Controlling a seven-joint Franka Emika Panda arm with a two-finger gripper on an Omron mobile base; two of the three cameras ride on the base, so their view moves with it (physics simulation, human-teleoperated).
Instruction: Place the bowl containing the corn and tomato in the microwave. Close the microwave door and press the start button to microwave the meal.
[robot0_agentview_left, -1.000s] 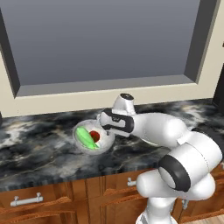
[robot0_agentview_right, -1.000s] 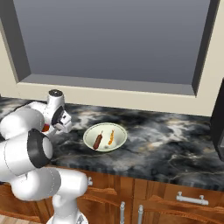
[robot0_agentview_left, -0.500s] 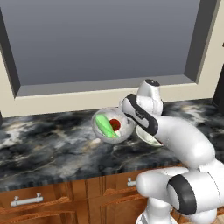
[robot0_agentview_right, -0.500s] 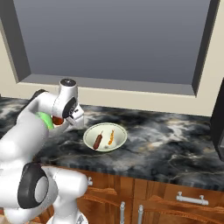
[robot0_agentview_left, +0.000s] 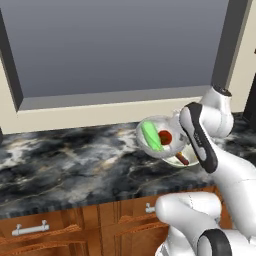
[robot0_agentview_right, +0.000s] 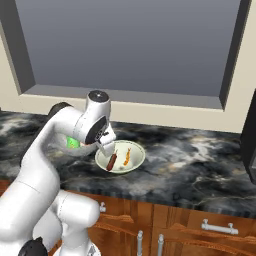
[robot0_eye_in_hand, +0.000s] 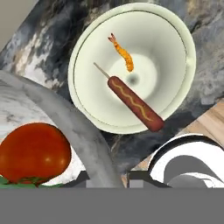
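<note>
You had the bowl (robot0_agentview_left: 159, 138) up off the marble counter (robot0_agentview_left: 65, 160), carried at the end of the gripper (robot0_agentview_left: 176, 136) and tipped toward the left base camera, though its open mouth still faced mostly up. The jaws were pinched together on the bowl's rim (robot0_eye_in_hand: 74, 127), which ran as a grey arc between the finger tips in the hand view. That rim looked thin, smooth and glassy: stiff enough to carry by one edge, but slippery, and probably brittle if knocked.

The load was loose. The corn (robot0_agentview_left: 149, 136) lay across the inside and the tomato (robot0_agentview_left: 165, 137) sat beside it; the tomato would likely roll first, and at a steeper tilt both could have spilled out. You would have done well to level the bowl before any long swing.

Directly under the hand sat the whiter bowl (robot0_eye_in_hand: 131, 65) with a corn dog (robot0_eye_in_hand: 133, 103) and a shrimp (robot0_eye_in_hand: 122, 53), about midway back on the counter. Dropping low there risked a clash of rims.

Behind stood a deep window sill (robot0_agentview_left: 115, 97) and wall; the air above the counter was open for a high carry.
</note>
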